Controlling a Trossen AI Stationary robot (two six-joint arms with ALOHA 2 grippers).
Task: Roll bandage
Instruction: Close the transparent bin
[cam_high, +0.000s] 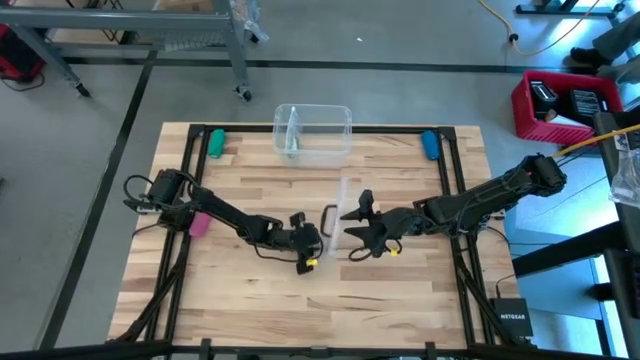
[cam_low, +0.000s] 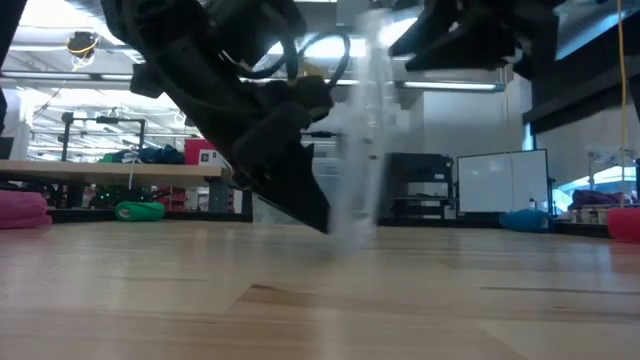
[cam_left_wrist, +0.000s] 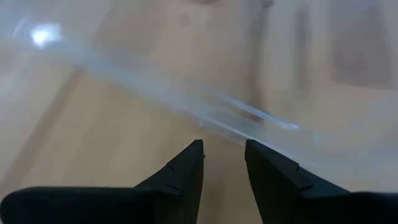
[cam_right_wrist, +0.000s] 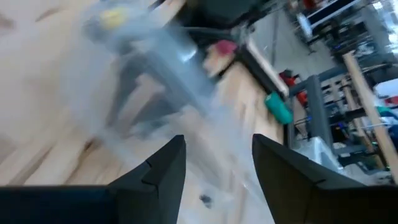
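No bandage shows in any view. A small clear plastic bag (cam_high: 341, 205) sits at the table's middle between my two grippers. In the low view the bag (cam_low: 360, 130) stands steeply, its lower end near the tabletop. My right gripper (cam_high: 352, 228) comes from the table's right, and the bag (cam_right_wrist: 186, 81) stands just ahead of its open fingers (cam_right_wrist: 168, 168). My left gripper (cam_high: 320, 236) comes from the left, pointing slantwise down. Its fingers (cam_left_wrist: 189, 168) stand a little apart, and the bag's edge (cam_left_wrist: 230, 127) crosses just ahead of their tips. My right gripper has the clear bag's near part (cam_right_wrist: 214, 165) just beyond its two fingertips; nothing fills the gap. The wrist view looks along the fingers, so the distance to the bag is hidden. The bag rises steeply, mostly clear of the table. Whether my left gripper touches the bag's edge cannot be told.
A clear plastic container (cam_high: 345, 112) stands at the far middle. A green cylinder (cam_high: 215, 142) lies at the far left corner and a blue one (cam_high: 430, 144) at the far right. A pink roll (cam_high: 198, 223) lies by the left arm. Bare wood fills the near half.
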